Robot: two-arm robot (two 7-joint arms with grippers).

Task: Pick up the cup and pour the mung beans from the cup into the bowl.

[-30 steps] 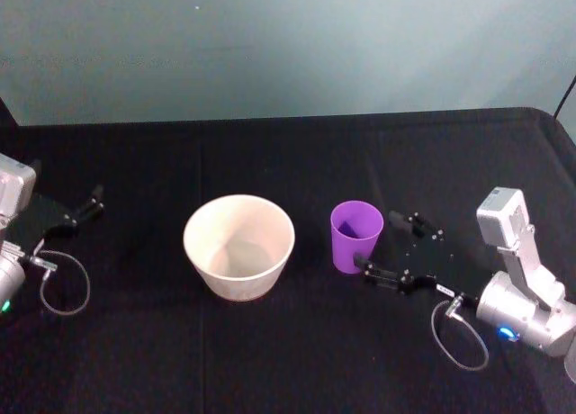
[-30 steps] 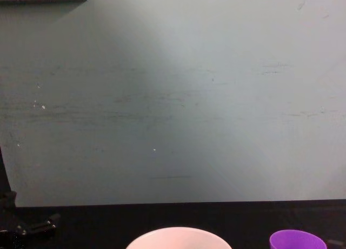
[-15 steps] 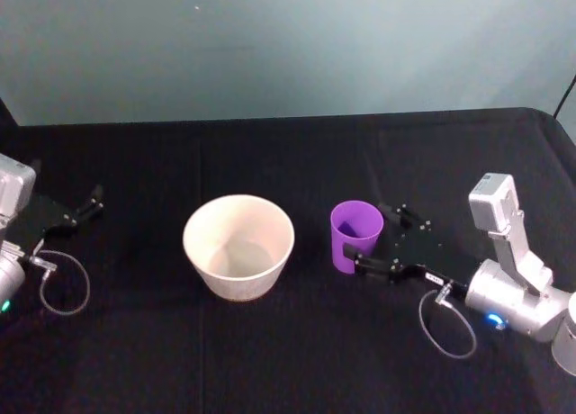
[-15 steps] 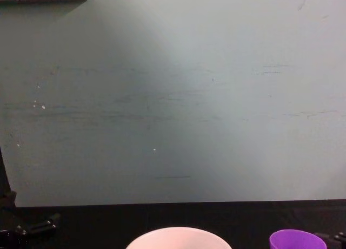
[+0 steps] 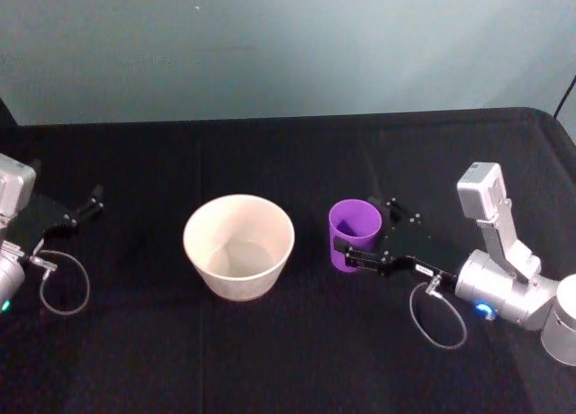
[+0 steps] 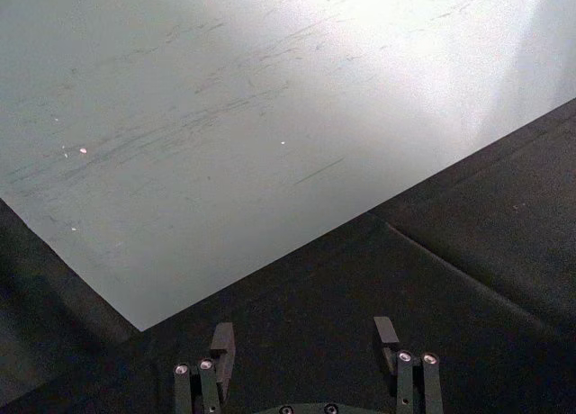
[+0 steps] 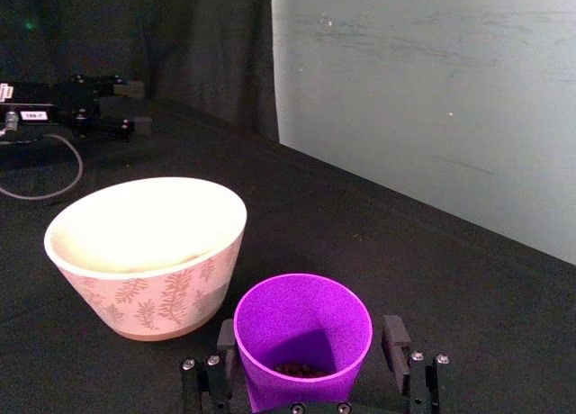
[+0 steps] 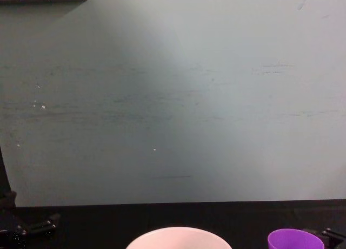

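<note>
Left gripper: mid-left edge of head view, low over the black table, jaws wide, nothing between them.
Bowl: left of centre, upright.
Cup: right of centre, upright on the table, near the bowl, not touching. Mung beans lie in its bottom.
Right gripper: jaws wide, one either side of the cup, not clamped.

A narrow strip of bare tabletop separates the bowl from the cup. The right pincer straddles the cup, blocking its flanks. The left pincer sits well apart.
</note>
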